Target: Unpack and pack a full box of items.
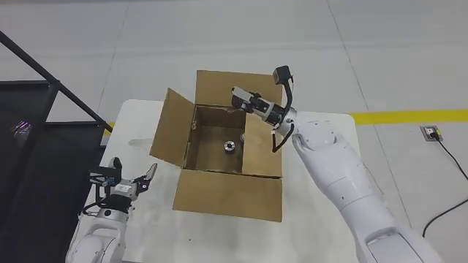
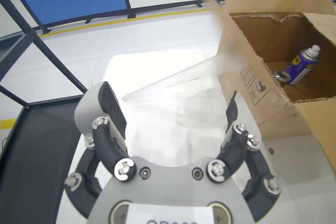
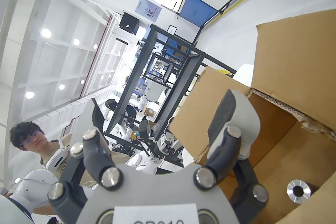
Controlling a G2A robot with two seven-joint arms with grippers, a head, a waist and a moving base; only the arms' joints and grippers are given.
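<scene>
Left gripper [image 1: 133, 169] gapes over the table's [image 1: 139, 128] near-left corner; right gripper [image 1: 235, 96], also spread, hangs above the cardboard box [image 1: 227, 193] holding a labelled spray can [image 2: 305, 63].

Quick tally for you: you've got one cardboard box [image 1: 227, 193] with four flaps, one spray can [image 2: 304, 62], one metal cylinder [image 3: 298, 191], and one table [image 1: 307, 219]. Two grippers too: left gripper [image 2: 169, 93], right gripper [image 3: 161, 101].
</scene>
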